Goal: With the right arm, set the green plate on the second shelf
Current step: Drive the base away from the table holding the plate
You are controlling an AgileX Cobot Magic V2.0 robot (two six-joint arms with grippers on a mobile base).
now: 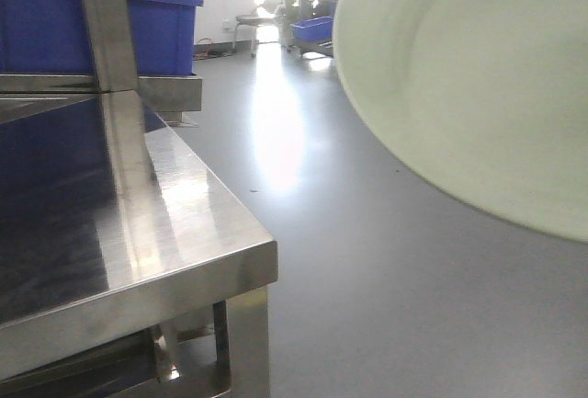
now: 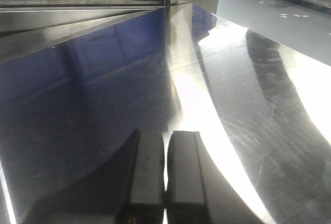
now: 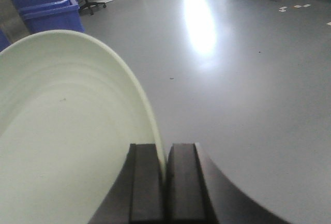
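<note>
One green plate (image 3: 67, 131), rim in right tool (image 3: 165, 154)

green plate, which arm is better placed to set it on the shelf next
Right. The right gripper is shut on the green plate at its rim, holding it up over the floor beside the steel shelf. The left gripper is shut with nothing in it, low over the shelf's top.
</note>
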